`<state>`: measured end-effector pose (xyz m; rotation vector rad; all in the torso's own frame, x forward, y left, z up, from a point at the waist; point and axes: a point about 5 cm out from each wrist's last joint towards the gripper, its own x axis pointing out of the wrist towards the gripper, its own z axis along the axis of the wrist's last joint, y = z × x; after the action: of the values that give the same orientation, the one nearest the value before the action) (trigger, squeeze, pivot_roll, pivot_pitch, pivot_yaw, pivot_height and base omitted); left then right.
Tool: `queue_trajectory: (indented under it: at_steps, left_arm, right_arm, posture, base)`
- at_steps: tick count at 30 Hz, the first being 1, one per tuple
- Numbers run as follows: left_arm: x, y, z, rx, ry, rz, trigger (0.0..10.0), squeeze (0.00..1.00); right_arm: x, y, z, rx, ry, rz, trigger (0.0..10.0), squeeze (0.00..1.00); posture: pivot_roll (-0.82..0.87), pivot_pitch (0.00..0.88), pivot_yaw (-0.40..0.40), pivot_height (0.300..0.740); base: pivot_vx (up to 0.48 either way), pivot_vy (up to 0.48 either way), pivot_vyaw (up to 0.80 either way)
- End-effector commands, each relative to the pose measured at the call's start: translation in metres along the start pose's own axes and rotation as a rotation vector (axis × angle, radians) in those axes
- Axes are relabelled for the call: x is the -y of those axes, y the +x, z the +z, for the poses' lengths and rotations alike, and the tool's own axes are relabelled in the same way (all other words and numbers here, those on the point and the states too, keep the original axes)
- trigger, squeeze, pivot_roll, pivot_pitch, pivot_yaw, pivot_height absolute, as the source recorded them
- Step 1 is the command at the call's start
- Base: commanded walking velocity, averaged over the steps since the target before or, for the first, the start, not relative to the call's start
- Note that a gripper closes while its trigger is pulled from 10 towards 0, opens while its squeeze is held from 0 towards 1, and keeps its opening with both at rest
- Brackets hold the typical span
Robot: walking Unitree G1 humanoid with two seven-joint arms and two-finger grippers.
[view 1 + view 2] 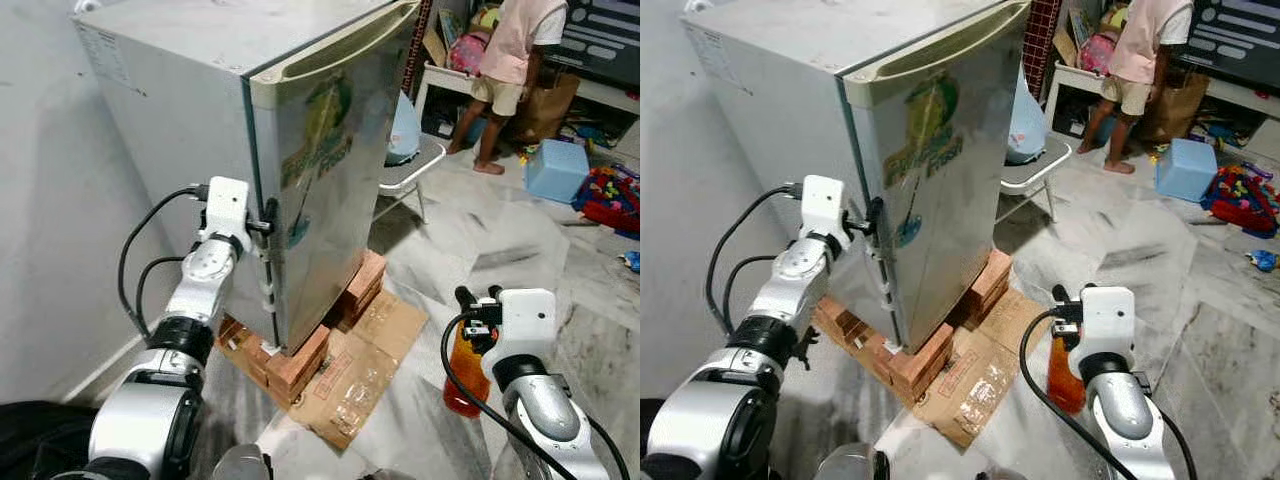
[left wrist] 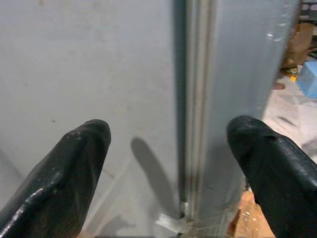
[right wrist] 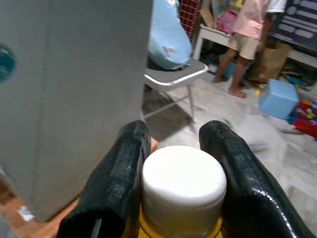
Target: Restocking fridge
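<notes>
Showing two silver arms with black ringed joints, white boxy wrist housings and looping black cables beside the fridge (image 1: 300,150). Ending each in a left gripper (image 2: 168,163) and a right gripper (image 3: 181,163) with long, glossy black fingers (image 2: 64,168).

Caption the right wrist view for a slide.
Right gripper clamps a white-capped bottle beside the closed grey fridge.

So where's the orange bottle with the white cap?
The orange bottle is in the right gripper, low on the robot's right, just right of the cardboard under the closed fridge.
</notes>
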<state>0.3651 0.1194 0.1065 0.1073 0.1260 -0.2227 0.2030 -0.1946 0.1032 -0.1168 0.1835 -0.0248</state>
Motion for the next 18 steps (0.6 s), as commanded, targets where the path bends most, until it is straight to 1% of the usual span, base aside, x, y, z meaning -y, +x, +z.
queue_trajectory:
  at_steps: [1, 5, 7, 10, 12, 13, 17, 18]
  left_arm:
    - [0.032, 0.006, 0.011, 0.039, 0.056, -0.151, 10.0, 0.0]
    - [0.063, 0.003, 0.009, 0.06, 0.107, -0.356, 10.0, 0.0]
    - [0.079, -0.003, 0.004, 0.054, 0.145, -0.473, 10.0, 0.0]
    - [0.088, -0.009, -0.003, 0.044, 0.162, -0.561, 10.0, 0.0]
    - [0.091, -0.012, -0.005, 0.042, 0.161, -0.603, 10.0, 0.0]
    - [0.093, -0.015, -0.006, 0.047, 0.145, -0.64, 10.0, 0.0]
    - [0.097, -0.019, -0.005, 0.063, 0.099, -0.704, 10.0, 0.0]
    - [0.102, -0.024, -0.002, 0.081, 0.068, -0.766, 10.0, 0.0]
  right_arm:
    - [0.0, 0.001, 0.013, 0.058, 0.002, 0.001, 10.0, 0.0]
    - [0.0, 0.002, 0.014, 0.059, 0.003, -0.001, 10.0, 0.0]
    - [0.0, 0.002, 0.015, 0.062, 0.004, -0.005, 10.0, 0.0]
    - [0.0, 0.004, 0.016, 0.065, 0.003, -0.004, 10.0, 0.0]
    - [0.0, 0.004, 0.016, 0.065, 0.003, -0.004, 10.0, 0.0]
    - [-0.001, 0.005, 0.015, 0.066, 0.003, -0.002, 10.0, 0.0]
    - [-0.001, 0.006, 0.016, 0.07, 0.004, 0.002, 10.0, 0.0]
    - [-0.001, 0.006, 0.014, 0.067, -0.008, -0.003, 10.0, 0.0]
  posture:
    - [-0.02, 0.0, -0.011, 0.74]
    - [-0.02, 0.0, -0.009, 0.74]
    - [-0.02, 0.0, -0.008, 0.74]
    - [-0.02, 0.0, -0.008, 0.74]
    - [-0.02, 0.0, -0.009, 0.74]
    - [-0.01, 0.0, -0.009, 0.74]
    - [-0.01, 0.0, -0.011, 0.74]
    - [-0.01, 0.0, -0.012, 0.74]
  base:
    - [0.0, 0.0, 0.0]
    - [0.0, 0.0, 0.0]
    - [0.0, 0.0, 0.0]
    - [0.0, 0.0, 0.0]
    - [0.0, 0.0, 0.0]
    - [0.0, 0.0, 0.0]
    - [0.0, 0.0, 0.0]
    - [0.0, 0.0, 0.0]
